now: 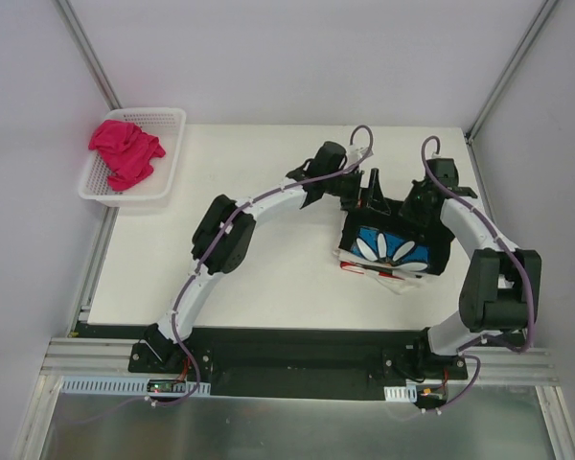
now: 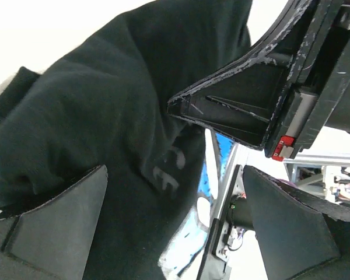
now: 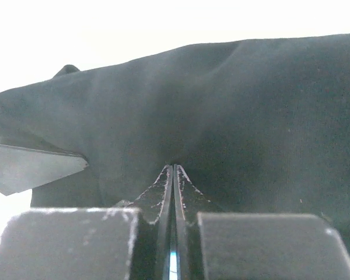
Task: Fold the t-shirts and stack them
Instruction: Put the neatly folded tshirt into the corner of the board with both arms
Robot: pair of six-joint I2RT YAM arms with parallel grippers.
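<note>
The pink t-shirt [image 1: 125, 151] lies crumpled in the basket [image 1: 172, 163] at the far left corner of the table [image 1: 268, 268], well apart from both arms. Moving right, the left gripper [image 2: 175, 175] hangs over the far edge of the black t-shirt [image 1: 393, 251], its fingers spread wide and holding nothing, with dark cloth bunched between and below them. That shirt sits right of the middle, daisy side up, on something pale that shows at its near edge; we cannot tell what. Furthest right, the right gripper [image 3: 173, 168] has its fingers pressed flat together, and we judge that they pinch a fold of the black cloth near its far edge. We expect the shirt to be light, limp and quick to crease. It will sag from any single hold, so we would take it at two far corners or the shoulder seams, pinching a doubled hem.
</note>
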